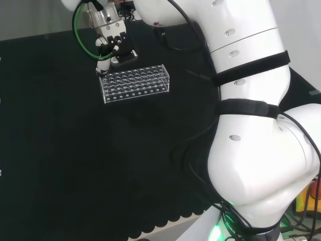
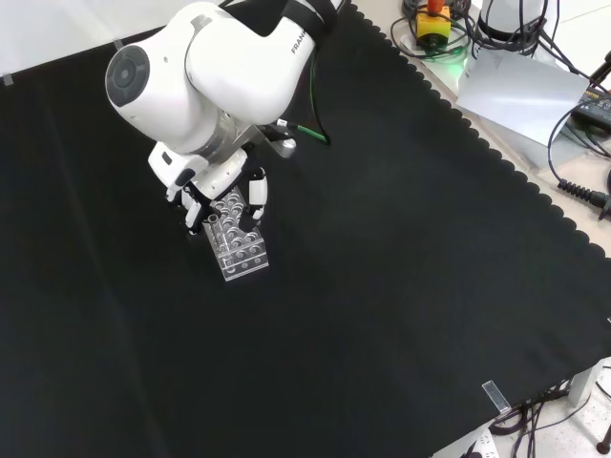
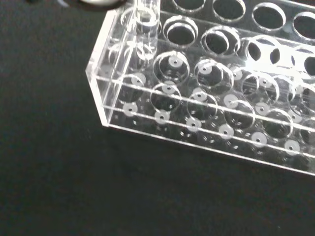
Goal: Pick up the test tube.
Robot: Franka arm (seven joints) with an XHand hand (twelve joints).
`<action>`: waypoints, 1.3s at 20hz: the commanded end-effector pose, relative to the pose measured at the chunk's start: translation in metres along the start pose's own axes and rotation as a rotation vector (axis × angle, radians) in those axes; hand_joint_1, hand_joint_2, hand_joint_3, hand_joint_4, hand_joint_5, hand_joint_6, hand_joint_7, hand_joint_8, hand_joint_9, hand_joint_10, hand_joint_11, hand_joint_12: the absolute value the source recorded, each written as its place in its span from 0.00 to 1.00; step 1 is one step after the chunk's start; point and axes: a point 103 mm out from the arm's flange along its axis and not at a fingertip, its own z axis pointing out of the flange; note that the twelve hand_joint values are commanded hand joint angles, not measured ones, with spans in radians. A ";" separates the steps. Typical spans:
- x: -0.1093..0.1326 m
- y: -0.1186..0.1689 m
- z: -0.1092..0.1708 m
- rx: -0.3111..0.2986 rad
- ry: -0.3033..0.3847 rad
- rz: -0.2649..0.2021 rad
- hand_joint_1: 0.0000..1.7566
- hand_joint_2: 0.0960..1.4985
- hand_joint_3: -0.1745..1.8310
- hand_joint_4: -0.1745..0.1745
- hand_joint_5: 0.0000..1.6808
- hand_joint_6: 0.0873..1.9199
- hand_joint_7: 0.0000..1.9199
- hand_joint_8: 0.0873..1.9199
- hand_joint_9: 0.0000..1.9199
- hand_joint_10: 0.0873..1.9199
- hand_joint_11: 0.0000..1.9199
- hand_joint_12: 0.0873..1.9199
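Note:
A clear test tube (image 3: 145, 23) stands upright in a corner hole of the clear plastic rack (image 3: 206, 98). In the head view the rack (image 1: 134, 83) lies on the black cloth, with the hand (image 1: 109, 41) just above its left end and the fingertips (image 1: 102, 65) pointing down. Seen from the front, the hand (image 2: 218, 187) hangs over the far end of the rack (image 2: 241, 244), its fingers spread to either side and holding nothing. The other rack holes look empty.
Black cloth covers the bench around the rack. The arm's white links (image 1: 251, 125) fill the right of the head view. In the front view, cables, a grey sheet (image 2: 520, 91) and a red button box (image 2: 432, 24) lie beyond the cloth's scalloped edge.

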 end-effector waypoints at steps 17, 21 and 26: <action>0.026 0.017 -0.012 -0.033 0.026 0.019 0.58 0.41 0.42 0.00 0.56 0.30 0.70 0.25 0.61 0.22 0.31 0.68; 0.032 0.024 -0.013 -0.031 0.045 0.026 0.60 0.40 0.43 0.00 0.58 0.30 0.72 0.23 0.63 0.21 0.33 0.67; 0.033 0.025 -0.013 -0.113 0.091 0.052 0.71 0.56 0.22 0.08 0.72 0.29 0.72 0.22 0.73 0.18 0.41 0.63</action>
